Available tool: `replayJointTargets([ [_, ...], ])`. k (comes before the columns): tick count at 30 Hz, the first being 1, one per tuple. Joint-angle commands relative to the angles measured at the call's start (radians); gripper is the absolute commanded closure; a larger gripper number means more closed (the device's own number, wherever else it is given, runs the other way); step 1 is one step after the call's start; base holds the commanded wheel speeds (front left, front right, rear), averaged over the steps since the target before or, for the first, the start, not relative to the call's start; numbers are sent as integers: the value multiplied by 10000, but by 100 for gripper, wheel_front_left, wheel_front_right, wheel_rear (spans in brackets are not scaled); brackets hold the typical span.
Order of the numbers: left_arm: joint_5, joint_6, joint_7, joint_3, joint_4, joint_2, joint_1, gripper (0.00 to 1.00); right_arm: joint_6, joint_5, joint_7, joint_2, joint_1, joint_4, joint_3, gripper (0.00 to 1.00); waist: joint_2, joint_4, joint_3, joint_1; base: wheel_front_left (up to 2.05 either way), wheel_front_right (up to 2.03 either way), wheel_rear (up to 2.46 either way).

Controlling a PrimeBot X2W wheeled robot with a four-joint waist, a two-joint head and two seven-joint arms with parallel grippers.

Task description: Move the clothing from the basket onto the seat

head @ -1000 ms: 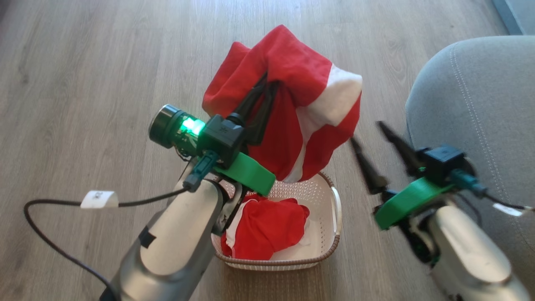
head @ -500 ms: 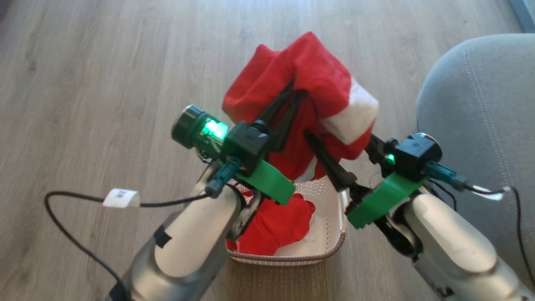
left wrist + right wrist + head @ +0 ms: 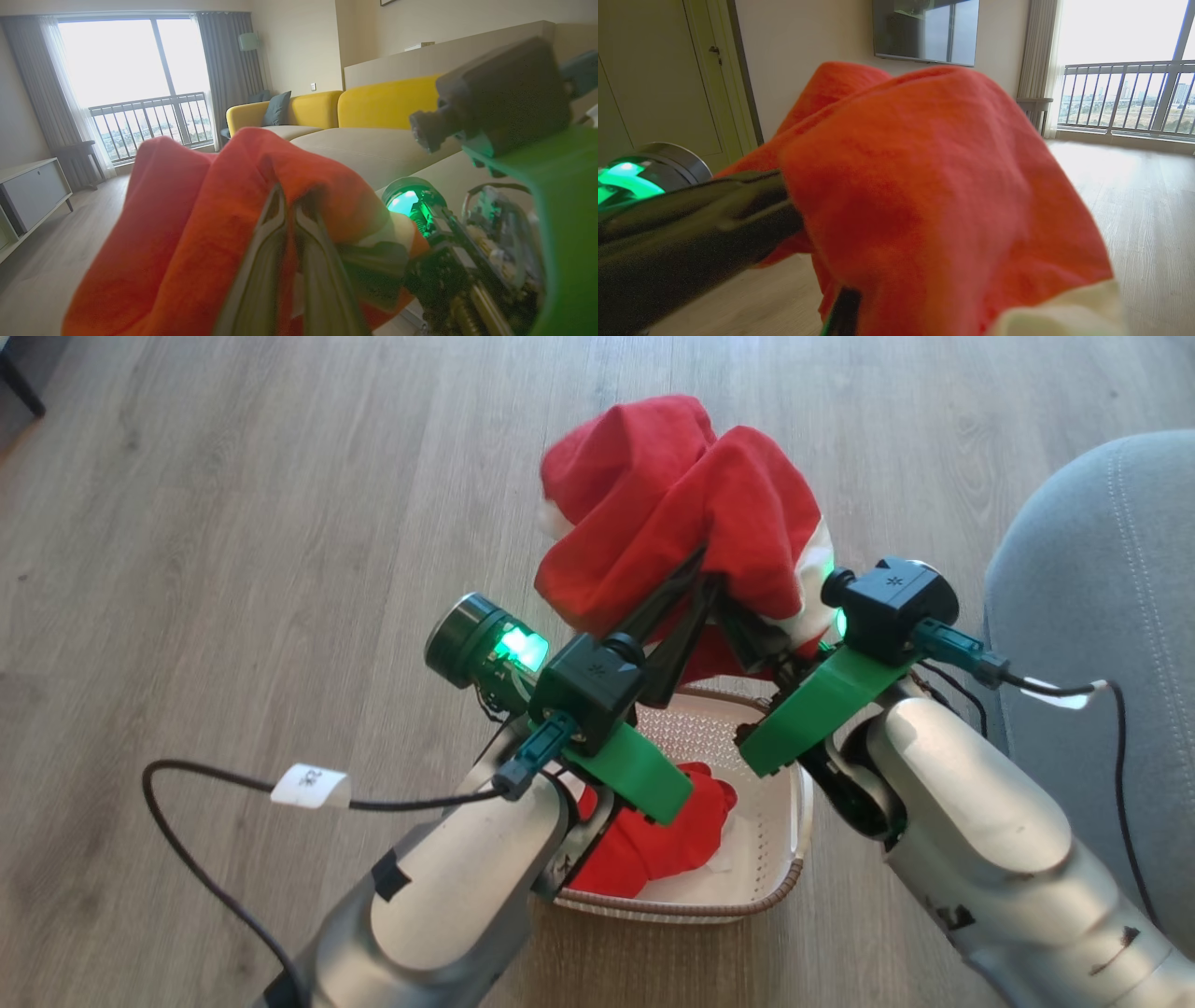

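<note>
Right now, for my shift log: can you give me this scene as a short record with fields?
lifted garment: red with white band, held above the basket
left gripper: shut on lifted garment
right gripper: shut on the same garment, from the right
basket: on wood floor, second red garment inside
seat: grey, at robot's right, no clothing on visible part

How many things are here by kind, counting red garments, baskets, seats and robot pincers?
Red garments: 2, lifted garment and lower garment
Basket: 1
Grey seat: 1
Pincers: 2, left pincer and right pincer, both shut on the lifted garment
Total: 6
</note>
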Motion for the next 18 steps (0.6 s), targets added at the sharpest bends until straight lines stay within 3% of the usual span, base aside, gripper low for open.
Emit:
replayJointTargets([
  [1,-1,63,-49,360,-254,76,-485,100,-2,-83,-65,54,-23,-280,-82,100,0,-29,8,-1,0,0,0],
  [2,18,76,-49,391,-249,76,-474,100,-2,-83,-65,22,21,-292,-139,100,0,-58,9,-1,0,0,0],
  [3,55,115,-49,473,-253,76,-433,58,-2,-95,-65,-29,101,-359,-289,100,0,-141,33,-1,0,0,0],
  [4,80,131,-49,517,-272,76,-416,0,-2,-106,-65,-60,144,-403,-394,100,0,-189,54,-1,0,0,0],
  [11,227,-58,-49,661,-20,76,-244,0,-2,-95,-65,-291,508,-597,-1221,100,0,-555,145,-1,0,0,0],
  [18,374,-564,-49,947,496,76,-2,0,-2,-153,-65,-528,769,-917,-2041,100,0,-1611,467,-1,0,0,0],
])
